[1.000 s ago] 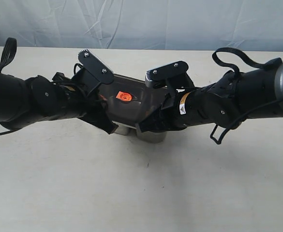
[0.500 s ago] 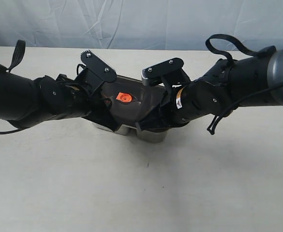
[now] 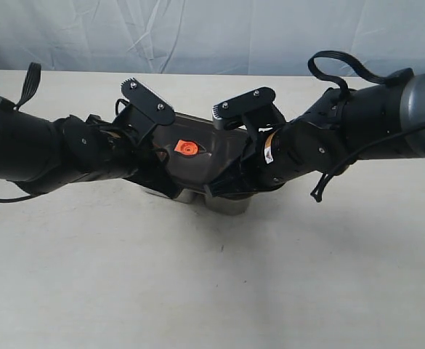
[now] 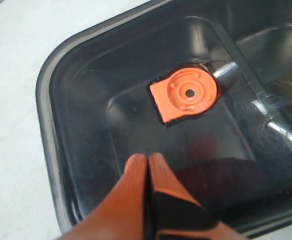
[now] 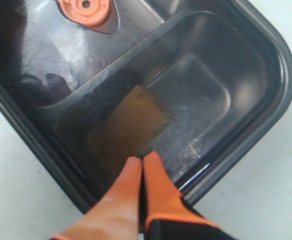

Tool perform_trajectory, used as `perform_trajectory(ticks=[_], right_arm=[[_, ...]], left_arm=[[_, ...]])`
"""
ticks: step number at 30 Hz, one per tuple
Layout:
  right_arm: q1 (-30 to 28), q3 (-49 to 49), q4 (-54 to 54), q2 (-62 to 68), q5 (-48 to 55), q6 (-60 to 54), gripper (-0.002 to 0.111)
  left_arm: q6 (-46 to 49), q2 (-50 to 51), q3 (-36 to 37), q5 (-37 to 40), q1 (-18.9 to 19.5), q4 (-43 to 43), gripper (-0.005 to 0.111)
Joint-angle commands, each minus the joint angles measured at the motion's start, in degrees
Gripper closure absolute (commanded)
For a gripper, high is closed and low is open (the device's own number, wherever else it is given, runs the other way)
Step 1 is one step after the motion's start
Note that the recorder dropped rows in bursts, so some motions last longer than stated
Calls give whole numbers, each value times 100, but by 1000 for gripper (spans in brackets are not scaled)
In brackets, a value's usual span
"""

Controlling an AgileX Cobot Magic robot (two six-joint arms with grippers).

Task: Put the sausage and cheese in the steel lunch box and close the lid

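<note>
The dark smoky lid (image 3: 197, 156) lies on the steel lunch box (image 3: 230, 206), with its orange valve (image 4: 185, 95) facing up. My left gripper (image 4: 148, 159) is shut and empty, its tips at the lid's surface a short way from the valve. My right gripper (image 5: 142, 162) is also shut and empty, its tips on the lid near one rim. Through the lid the cheese (image 5: 136, 120) shows as a brownish wedge in one compartment. A dim dark red shape (image 4: 225, 180) under the lid may be the sausage; I cannot make it out clearly.
The box stands mid-table on a pale tabletop (image 3: 212, 291). Both black arms (image 3: 45, 153) (image 3: 343, 138) meet over it and hide most of its sides. A wrinkled light backdrop (image 3: 212, 33) closes the far edge.
Both arms have shifted a little over the box, the right forearm rising slightly. The lid stays in place on the box and both grippers stay shut.
</note>
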Motion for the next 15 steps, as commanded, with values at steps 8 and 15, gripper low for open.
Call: perform_trajectory(ticks=[8, 15], right_arm=[[-20, -5, -291, -339, -421, -13, 109], [-20, -5, -316, -536, -444, -4, 109]], left_arm=[[10, -377, 141, -43, -13, -69, 107], [-3, -784, 141, -178, -13, -90, 107]])
